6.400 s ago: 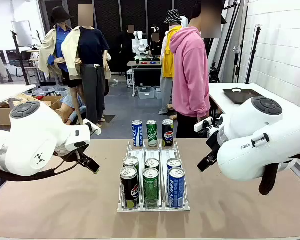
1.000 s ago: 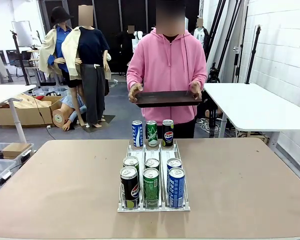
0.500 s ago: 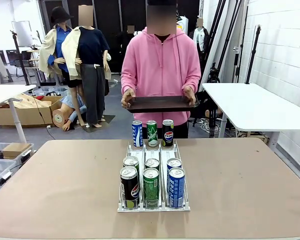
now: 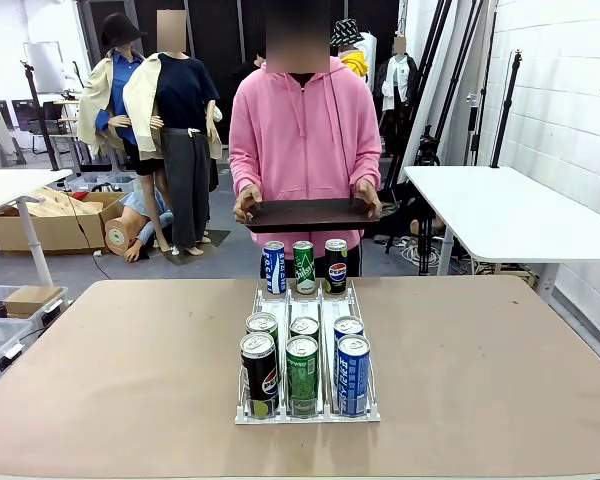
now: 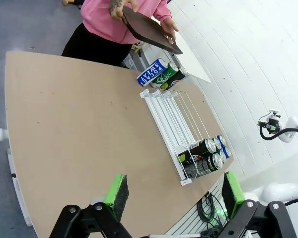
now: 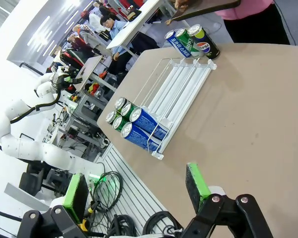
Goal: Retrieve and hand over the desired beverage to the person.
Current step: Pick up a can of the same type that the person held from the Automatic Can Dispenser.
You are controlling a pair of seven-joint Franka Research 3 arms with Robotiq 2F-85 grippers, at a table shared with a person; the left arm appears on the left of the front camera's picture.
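The person [image 4: 305, 130], in a pink hooded sweatshirt, stands at the table's far edge and holds a dark flat tray [image 4: 308, 214] level in both hands. A white wire rack [image 4: 307, 345] in the middle of the table holds drink cans. Its near end has black Pepsi [image 4: 259, 372], green [image 4: 302, 372] and blue [image 4: 353, 372] cans with a second row behind. Three more cans [image 4: 304, 267] stand at its far end, below the tray. My left gripper [image 5: 175, 191] hangs open high above the table's near side, and my right gripper [image 6: 136, 191] does the same. Both are empty.
The brown table [image 4: 130, 370] is bare on both sides of the rack. A white side table [image 4: 500, 215] stands at the back right, and another [image 4: 10, 185] at the left, with cardboard boxes [image 4: 55, 215] and storage bins [image 4: 5, 320] on the floor.
The person has stepped left and closer to the table, lowering the tray over the far cans. Both arms, seen over the table 6.4 s ago, have left the front view.
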